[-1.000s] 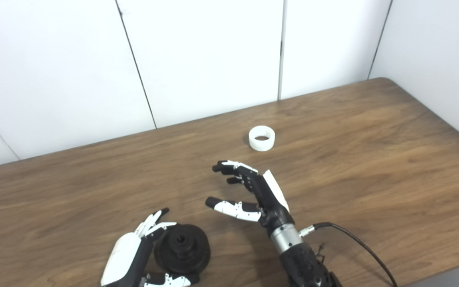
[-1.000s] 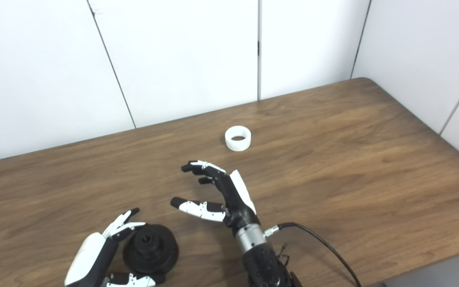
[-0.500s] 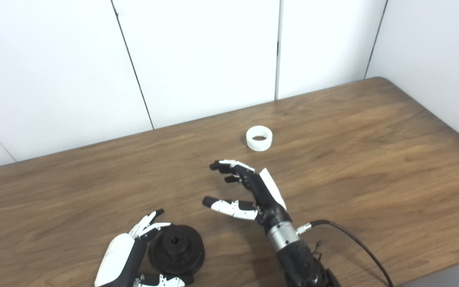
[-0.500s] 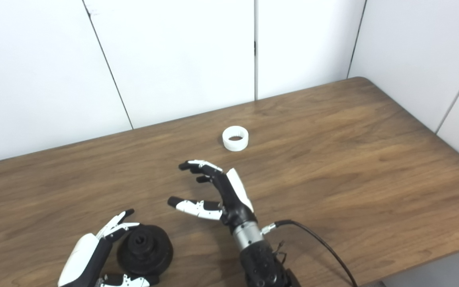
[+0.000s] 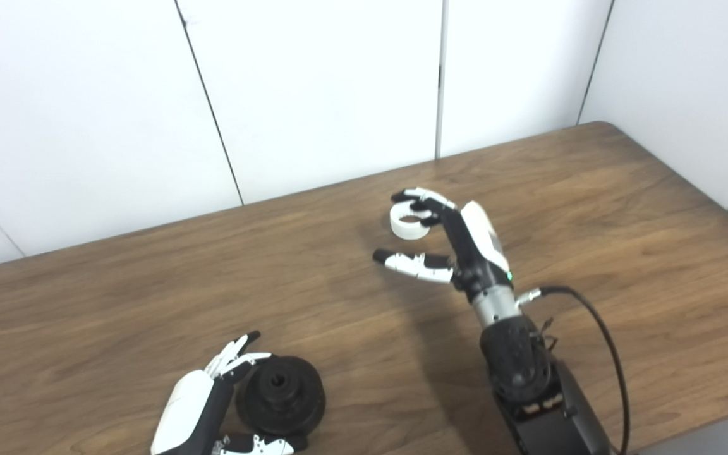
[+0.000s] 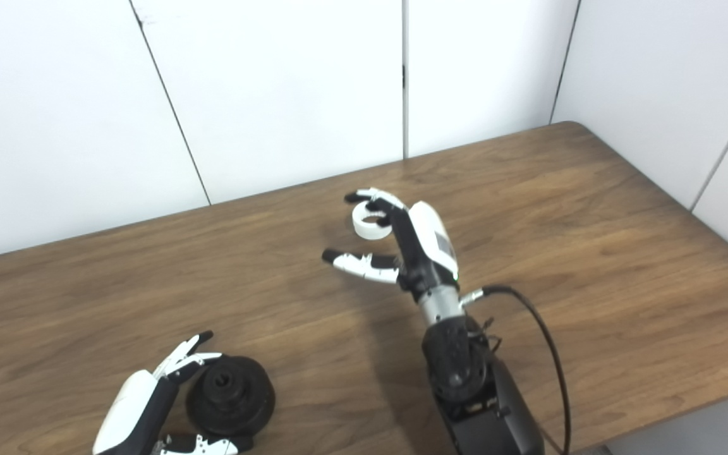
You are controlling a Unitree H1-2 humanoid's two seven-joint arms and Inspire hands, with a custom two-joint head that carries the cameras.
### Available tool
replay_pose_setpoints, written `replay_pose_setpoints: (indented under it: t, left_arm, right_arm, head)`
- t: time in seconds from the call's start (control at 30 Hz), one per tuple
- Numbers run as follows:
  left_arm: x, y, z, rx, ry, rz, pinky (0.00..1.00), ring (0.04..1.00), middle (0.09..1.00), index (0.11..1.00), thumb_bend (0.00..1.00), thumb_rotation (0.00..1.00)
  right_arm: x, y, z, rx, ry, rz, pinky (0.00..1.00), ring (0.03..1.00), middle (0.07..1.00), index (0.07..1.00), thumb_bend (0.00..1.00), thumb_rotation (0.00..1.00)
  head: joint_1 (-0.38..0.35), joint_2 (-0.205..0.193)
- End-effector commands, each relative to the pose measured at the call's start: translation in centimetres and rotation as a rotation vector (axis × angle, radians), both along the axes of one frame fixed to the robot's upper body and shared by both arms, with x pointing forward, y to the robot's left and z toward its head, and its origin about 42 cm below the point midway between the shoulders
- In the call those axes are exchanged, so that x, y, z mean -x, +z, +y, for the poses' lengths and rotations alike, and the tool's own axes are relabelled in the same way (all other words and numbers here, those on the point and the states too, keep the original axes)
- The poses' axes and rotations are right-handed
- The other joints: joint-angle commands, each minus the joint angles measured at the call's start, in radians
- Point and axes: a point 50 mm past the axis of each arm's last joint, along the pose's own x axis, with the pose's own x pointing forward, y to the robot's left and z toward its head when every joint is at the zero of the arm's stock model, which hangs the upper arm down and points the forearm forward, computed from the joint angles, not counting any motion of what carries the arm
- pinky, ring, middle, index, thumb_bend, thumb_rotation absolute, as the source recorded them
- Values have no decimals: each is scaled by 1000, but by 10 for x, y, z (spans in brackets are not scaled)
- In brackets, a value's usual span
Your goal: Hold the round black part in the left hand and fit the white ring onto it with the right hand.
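I am reaching my right hand (image 5: 459,237) over the wooden table (image 5: 623,208), fingers spread and curled above the white ring (image 5: 409,225), thumb stretched out nearer to me and apart from it. I am cupping my left hand (image 5: 203,411) against the left side of the round black part (image 5: 282,401), which is lying on the table.

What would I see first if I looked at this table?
You would first see the right hand stretched out over the middle of the wooden table, fingers spread open just above a small white ring lying there. Next comes the round black part at the near edge, with the left hand cupped against its left side.
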Motion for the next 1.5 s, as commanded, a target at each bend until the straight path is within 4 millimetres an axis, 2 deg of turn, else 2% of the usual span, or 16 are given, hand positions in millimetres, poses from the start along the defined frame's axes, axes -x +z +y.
replay_pose_setpoints:
  t: [0.0, 0.23, 0.47, 0.7, 1.03, 1.13, 1.4, 1.47]
  left_arm:
    - [0, 3, 1, -12, -9, -14, 936, 962, 955, 607, 815, 283]
    - [1, 4, 1, -19, -7, -9, 936, 968, 959, 606, 812, 282]
    - [-1, 2, -2, -43, -13, -3, 925, 969, 961, 612, 817, 289]
    - [-1, -1, -4, -68, -18, -15, 921, 966, 954, 610, 826, 285]
    - [1, -3, -8, -64, -16, -10, 937, 967, 955, 611, 825, 294]
    - [1, -2, -8, -63, -15, -8, 934, 965, 955, 611, 824, 291]
    - [3, -2, -9, -62, -11, -10, 930, 966, 957, 613, 822, 294]
    - [3, -2, -10, -64, -12, -9, 929, 968, 960, 615, 816, 302]
  right_arm:
    - [-10, 33, -6, 54, -34, -114, 673, 821, 851, 761, 721, 394]
    - [-30, 62, -24, 163, -109, -136, 635, 840, 895, 784, 715, 435]
    - [-58, 87, -38, 229, -133, -123, 597, 810, 890, 775, 727, 397]
    - [-88, 98, -54, 329, -142, -56, 591, 802, 880, 777, 721, 405]
    - [-122, 89, -70, 438, -101, 70, 638, 821, 879, 780, 735, 452]
    - [-131, 83, -74, 453, -79, 126, 653, 830, 887, 792, 738, 499]
    - [-144, 64, -83, 516, 10, 250, 713, 875, 913, 826, 751, 571]
    - [-145, 58, -83, 535, 20, 268, 724, 880, 916, 831, 785, 624]
  head:
    - [-1, 0]
    - [8, 3]
    - [17, 3]
    - [25, -5]
    - [37, -11]
    - [38, -11]
    - [50, -9]
    - [54, -8]
